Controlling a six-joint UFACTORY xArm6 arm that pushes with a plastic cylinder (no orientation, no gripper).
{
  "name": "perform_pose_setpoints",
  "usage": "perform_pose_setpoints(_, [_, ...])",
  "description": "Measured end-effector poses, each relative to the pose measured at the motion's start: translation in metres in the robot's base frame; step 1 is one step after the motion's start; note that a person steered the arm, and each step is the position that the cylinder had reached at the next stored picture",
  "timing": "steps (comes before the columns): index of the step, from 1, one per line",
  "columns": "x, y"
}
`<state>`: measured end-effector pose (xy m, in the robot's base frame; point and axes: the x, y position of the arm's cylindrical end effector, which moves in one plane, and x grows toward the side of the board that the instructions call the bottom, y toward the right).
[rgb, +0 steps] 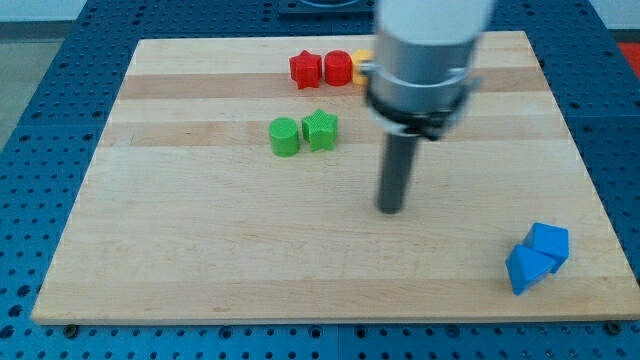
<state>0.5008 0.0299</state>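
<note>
On the view's left, plain wooden board (200, 250) lying over a blue table with small holes (40, 100)

Up from the middle and a bit left, green round block (284, 137), touching or almost touching green star-like block (321, 130) on its right

Higher up, near the board's top edge, red star-like block (305, 69), then red round block (338, 67) right beside it, touching or very nearly so

Just right of the red ones, a bit of yellow block (361, 68) peeking out, mostly hidden behind the arm, shape hard to tell

Next, big grey and black arm body (425, 60) hanging down from the view's top, a little blurry

Below it, dark straight rod (396, 175) pointing down at the board

My tip (390, 209) down at the board near its middle, touching no block

No jaws here at all, only a rod, so nothing to open or close

Nearest blocks to my tip: the two green ones, up and to the view's left, well apart from it

Far right, near the bottom corner, two blue blocks pressed together: blue block with a pointy shape (526, 268) lower down and blue chunky block (549, 242) above and to its right, well apart from my tip
</note>
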Motion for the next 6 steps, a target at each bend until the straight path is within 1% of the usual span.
perform_pose_setpoints(1, [-0.011,-0.075])
perform_pose_setpoints(2, [-0.052,-0.133])
perform_pose_setpoints(3, [-0.097,-0.167])
perform_pose_setpoints(4, [-0.116,-0.152])
perform_pose_setpoints(5, [-0.12,-0.116])
perform_pose_setpoints(6, [-0.112,-0.089])
